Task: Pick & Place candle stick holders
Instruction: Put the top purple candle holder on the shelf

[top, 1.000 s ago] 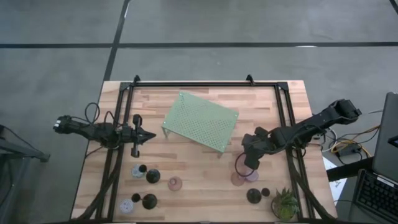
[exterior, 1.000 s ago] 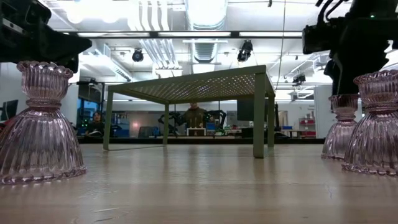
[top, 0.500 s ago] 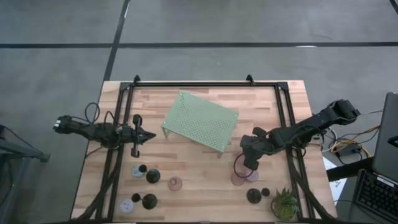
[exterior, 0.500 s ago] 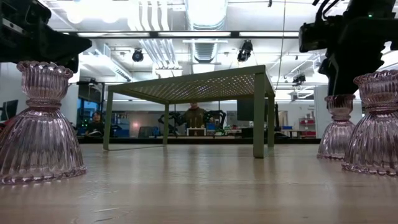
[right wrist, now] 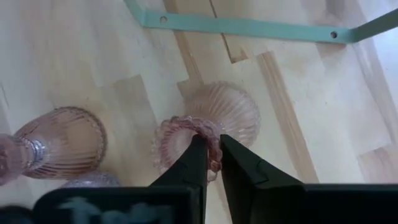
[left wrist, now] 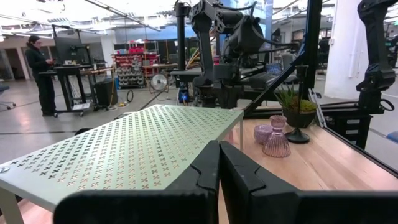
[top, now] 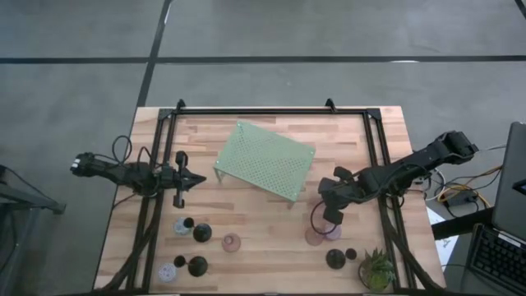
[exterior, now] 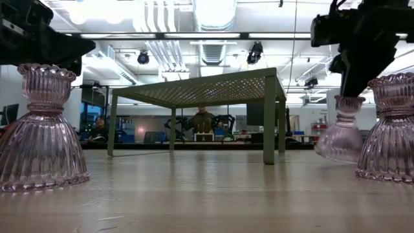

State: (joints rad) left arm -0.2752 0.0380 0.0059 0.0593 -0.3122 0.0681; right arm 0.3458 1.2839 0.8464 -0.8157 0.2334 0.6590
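My right gripper (top: 329, 217) points steeply down at the table's near right and is shut on a pink ribbed glass candle stick holder (exterior: 341, 133). A second pink holder (exterior: 391, 129) stands on its flared base beside it, with a lavender one (left wrist: 264, 132) close by. More holders stand at the near left: black ones (top: 201, 233), lavender ones (top: 167, 271) and a pink one (top: 232, 242). My left gripper (top: 197, 178) waits shut and level at the table's left, touching nothing. My right gripper pinches the scalloped rim (right wrist: 213, 148) of the pink holder's cup, one finger inside the cup and one outside. The fingers come from above, slanting down. The holder hangs below them, tilted, with its flared base (exterior: 337, 144) clear of the table.
The pale green perforated stand (top: 265, 159) sits at the table's middle on thin legs. A spiky green potted plant (top: 376, 270) and black holders (top: 335, 258) stand at the near right corner. Black frame rails (top: 374, 148) run along the sides. People show in the room behind.
My right gripper has shut on the pink holder's rim and turned a little. The holder, which stood upright on the table, now hangs tilted with its base lifted clear and swung toward the stand.
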